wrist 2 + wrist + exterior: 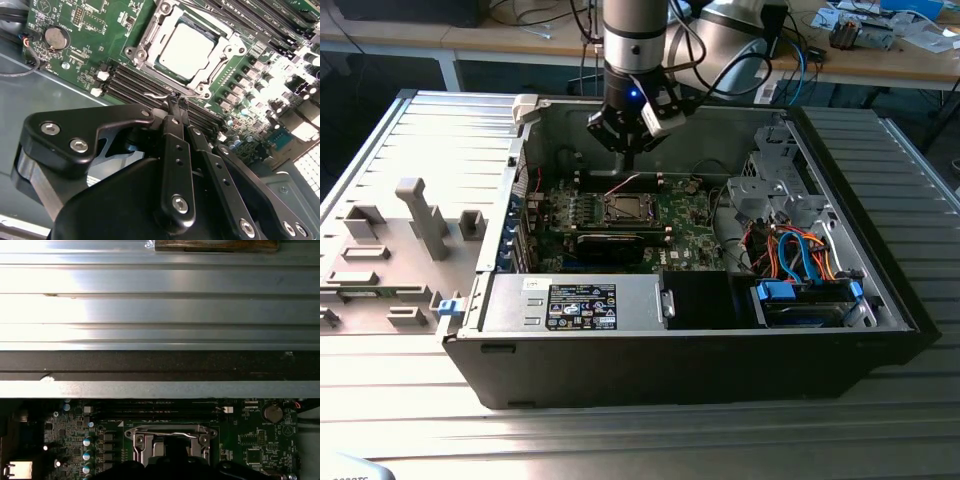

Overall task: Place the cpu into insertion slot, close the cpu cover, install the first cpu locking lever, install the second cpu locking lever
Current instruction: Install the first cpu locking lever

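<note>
Ribbed metal bench under an open computer case: cpu seated in the insertion slot, cpu cover folded down over it; gripper pinched narrow on a thin wire locking lever beside the socket, seemingly to latch the cover.

Black screw-studded hand on silver-grey arm.

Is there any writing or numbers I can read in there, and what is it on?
Nothing can be quoted as it reads.
Power supply label: white print on black, too small to read.
Circuit board: white markings, too small to read.
Coin battery: no legible marking.
</note>
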Controlling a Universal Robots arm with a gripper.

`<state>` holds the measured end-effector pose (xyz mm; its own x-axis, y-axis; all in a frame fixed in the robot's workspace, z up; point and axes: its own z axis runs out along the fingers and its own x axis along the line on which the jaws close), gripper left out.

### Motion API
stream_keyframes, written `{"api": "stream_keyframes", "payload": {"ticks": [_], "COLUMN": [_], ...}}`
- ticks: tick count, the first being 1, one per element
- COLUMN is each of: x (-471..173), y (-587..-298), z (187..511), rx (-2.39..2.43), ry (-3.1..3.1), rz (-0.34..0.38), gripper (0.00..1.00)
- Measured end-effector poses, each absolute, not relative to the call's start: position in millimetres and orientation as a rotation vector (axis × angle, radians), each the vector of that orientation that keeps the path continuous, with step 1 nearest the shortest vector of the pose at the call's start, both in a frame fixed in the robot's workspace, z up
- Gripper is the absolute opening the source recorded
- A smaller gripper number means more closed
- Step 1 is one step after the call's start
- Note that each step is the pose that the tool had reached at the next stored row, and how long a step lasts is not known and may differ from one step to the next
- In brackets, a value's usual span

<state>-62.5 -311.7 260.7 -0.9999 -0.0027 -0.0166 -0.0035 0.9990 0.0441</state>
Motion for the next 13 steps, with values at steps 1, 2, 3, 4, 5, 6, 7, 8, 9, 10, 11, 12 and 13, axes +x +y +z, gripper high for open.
{"api": "stream_keyframes", "payload": {"ticks": [1, 2, 3, 4, 5, 6, 7, 8, 9, 10, 11, 12, 13], "x": [-61.8, -61.1, -60.0, -59.4, -58.6, -58.1, -57.6, -56.6, -56.0, -55.4, -54.2, -53.8, -53.3], "y": [-311.7, -311.7, -311.7, -311.7, -311.7, -311.7, -311.7, -311.7, -311.7, -311.7, -311.7, -311.7, -311.7], "z": [260.8, 260.8, 260.8, 260.8, 260.7, 260.8, 260.8, 260.8, 260.8, 260.8, 260.8, 260.8, 260.7], "rx": [-0.005, -0.005, -0.005, -0.005, -0.005, -0.005, -0.005, -0.005, -0.005, -0.005, -0.005, -0.005, -0.005], "ry": [3.124, 3.124, 3.124, 3.124, 3.124, 3.124, 3.124, 3.124, 3.124, 3.124, 3.124, 3.124, 3.124], "rz": [0.069, 0.069, 0.069, 0.069, 0.069, 0.069, 0.069, 0.069, 0.069, 0.069, 0.069, 0.069, 0.069], "gripper": [0.11, 0.11, 0.11, 0.11, 0.11, 0.11, 0.11, 0.11, 0.11, 0.11, 0.11, 0.11, 0.11]}}
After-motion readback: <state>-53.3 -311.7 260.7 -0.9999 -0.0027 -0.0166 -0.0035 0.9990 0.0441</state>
